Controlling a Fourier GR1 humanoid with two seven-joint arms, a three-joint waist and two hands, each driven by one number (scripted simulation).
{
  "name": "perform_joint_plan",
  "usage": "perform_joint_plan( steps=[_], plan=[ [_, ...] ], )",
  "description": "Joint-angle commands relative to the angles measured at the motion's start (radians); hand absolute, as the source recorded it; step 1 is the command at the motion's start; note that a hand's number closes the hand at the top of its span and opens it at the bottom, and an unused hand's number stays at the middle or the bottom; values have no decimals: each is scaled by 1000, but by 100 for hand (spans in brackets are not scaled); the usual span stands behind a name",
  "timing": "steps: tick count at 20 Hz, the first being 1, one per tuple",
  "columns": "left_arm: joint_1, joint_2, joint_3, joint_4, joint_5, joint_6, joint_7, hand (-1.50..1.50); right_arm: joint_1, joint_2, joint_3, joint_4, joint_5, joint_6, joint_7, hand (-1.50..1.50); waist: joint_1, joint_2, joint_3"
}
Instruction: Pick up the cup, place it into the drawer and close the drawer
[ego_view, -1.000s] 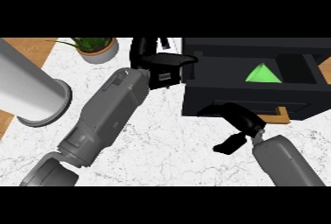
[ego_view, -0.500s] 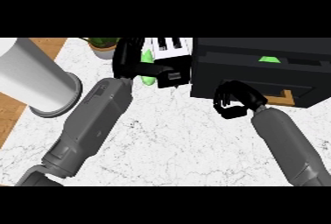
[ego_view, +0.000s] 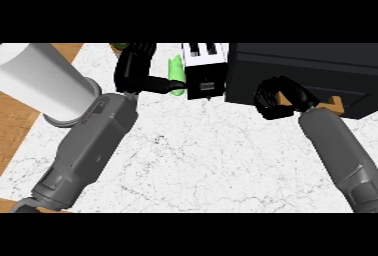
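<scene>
A green object (ego_view: 176, 74) stands at the counter's back, squeezed between my left hand (ego_view: 137, 70) and a white and black appliance (ego_view: 203, 70), which hides part of it. The left hand's fingers point up and are fairly straight; its thumb reaches right and touches the object low on its side. The black drawer unit (ego_view: 303, 67) fills the upper right, with a wooden handle piece (ego_view: 337, 104) on its front. My right hand (ego_view: 279, 98) has its fingers curled and sits against the drawer's front edge, left of the handle. I cannot see inside the drawer.
A tall white cylinder (ego_view: 46, 80) stands at the left by the counter's wooden edge (ego_view: 16, 125). The white marble counter (ego_view: 214, 160) stretches between my two forearms. A bit of a plant pot (ego_view: 118, 46) shows at the top.
The right hand has risen to the drawer's front with its fingers curled tighter. The green shape seen in the drawer no longer shows. The left hand now sits beside another green object.
</scene>
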Motion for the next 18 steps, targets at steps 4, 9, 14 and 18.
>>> perform_joint_plan(
  steps=[4,9,14,18],
  plan=[
    [45,33,-6,-39,8,-53,17,-150,-164,-110,-108,64,-39,-33,65,150,50,18,-5],
    [39,49,-4,-52,12,-75,28,-150,-175,-131,-118,32,-65,12,69,150,59,23,-6],
    [82,38,-15,-58,14,-93,23,-150,-164,-162,-142,3,-104,63,78,150,72,25,-7],
    [79,37,-15,-74,20,-102,35,-150,-142,-153,-132,-11,-106,73,83,150,78,25,-6]
  ],
)
